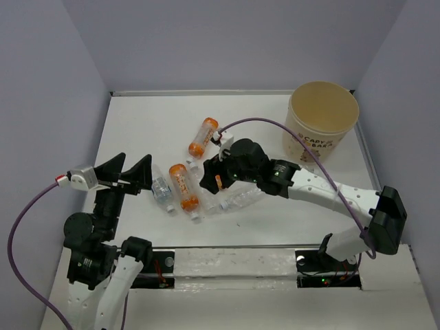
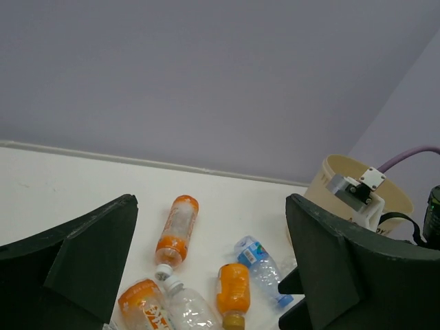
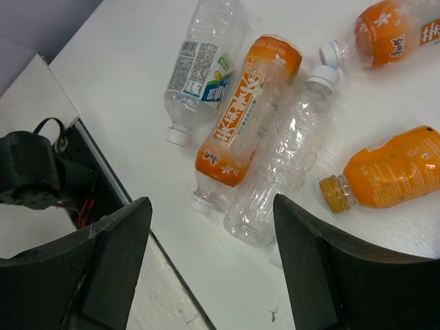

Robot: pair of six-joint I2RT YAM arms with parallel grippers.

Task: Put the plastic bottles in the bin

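Fingers (image 3: 330,275) of right gripper (image 3: 211,206) splayed wide, empty, hovering over clear bottle (image 3: 275,172) seemingly to pinch; left gripper (image 2: 211,206) equally agape, holding nothing; plastic bottles (image 1: 182,180) lying clustered at eight o'clock from CAPY BARA bin (image 1: 320,141)

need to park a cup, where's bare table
Free: the far-left corner of the table, left of the bottles; the far strip between bottles and bin. Crowded: the centre, bottles bunched under the right gripper.
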